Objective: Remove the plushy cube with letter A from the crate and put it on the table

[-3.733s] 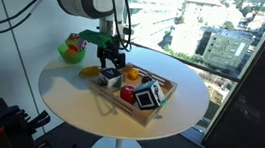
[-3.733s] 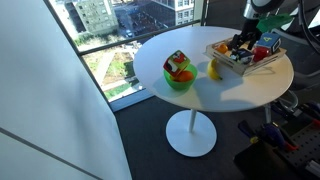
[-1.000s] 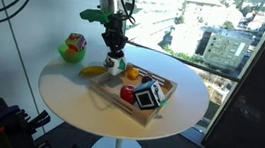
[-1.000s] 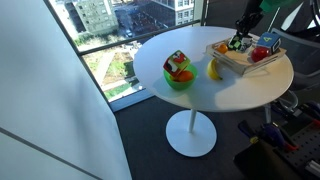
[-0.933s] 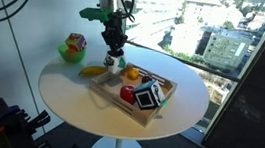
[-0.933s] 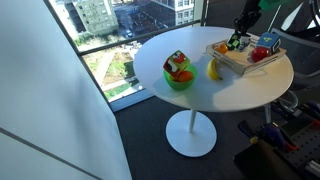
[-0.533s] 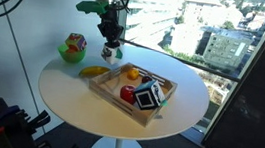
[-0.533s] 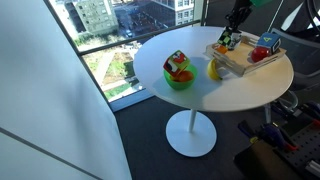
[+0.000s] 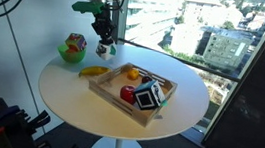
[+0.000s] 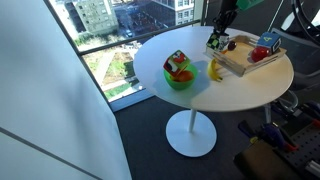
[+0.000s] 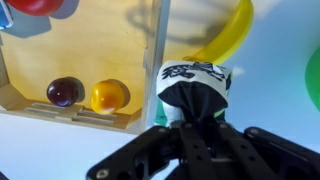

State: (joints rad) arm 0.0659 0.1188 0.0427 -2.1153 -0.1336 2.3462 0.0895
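Removal from the crate (image 9: 118, 103) looks done: the black-and-white plushy cube (image 9: 104, 50) hangs clamped between the fingers (image 9: 102, 38), outside the crate's left rim and above the white tabletop (image 9: 69, 97), near the banana (image 9: 94, 71) and right of the green bowl (image 9: 72, 52). What remains, by my reading, is lowering it onto the tabletop and letting go

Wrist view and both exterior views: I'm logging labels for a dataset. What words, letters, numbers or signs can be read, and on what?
No text reads clearly in any view.
On the plushy cube: black marks on its white top patch, too blurred to read as a letter.
On the black-framed cube in the crate: dark pattern on white faces, too small to read.
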